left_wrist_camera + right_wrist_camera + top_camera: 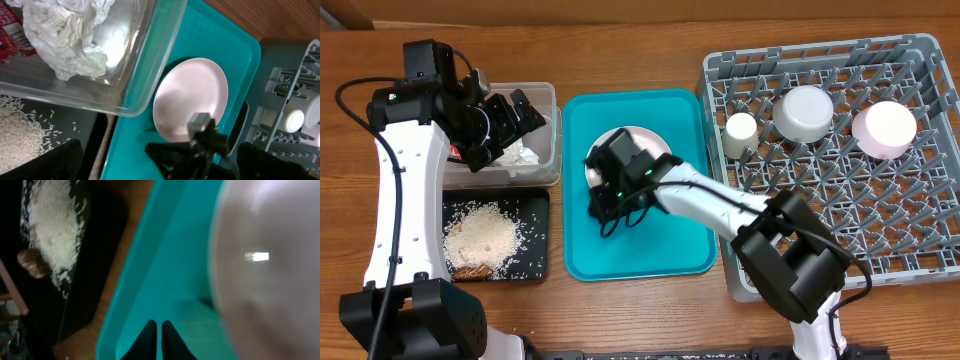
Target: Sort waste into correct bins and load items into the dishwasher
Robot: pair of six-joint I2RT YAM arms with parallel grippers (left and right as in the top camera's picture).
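The round pale pink plate [190, 95] lies flat at the back of the teal serving tray [650, 250] – smooth, glossy, a soft glare across its face and no food seen on it. The right gripper [159, 330] hangs low over the tray just beside the plate's near edge, its two dark fingers drawn almost together with only a sliver of teal between them and nothing held. The left gripper [510, 125] hovers above the clear tub [145, 60] with its jaws spread wide and empty. In that tub sit the crumpled white tissue [70, 35] and, beside it, the red snack wrapper [12, 30]. The black tray [535, 205] in front of the tub carries a heap of white rice [480, 238] with brown bits at its near edge. In the grey dish rack [880, 220] stand the small white cup [741, 133], the white bowl [804, 112] and the pale pink-white bowl [885, 128] – in a row along the back
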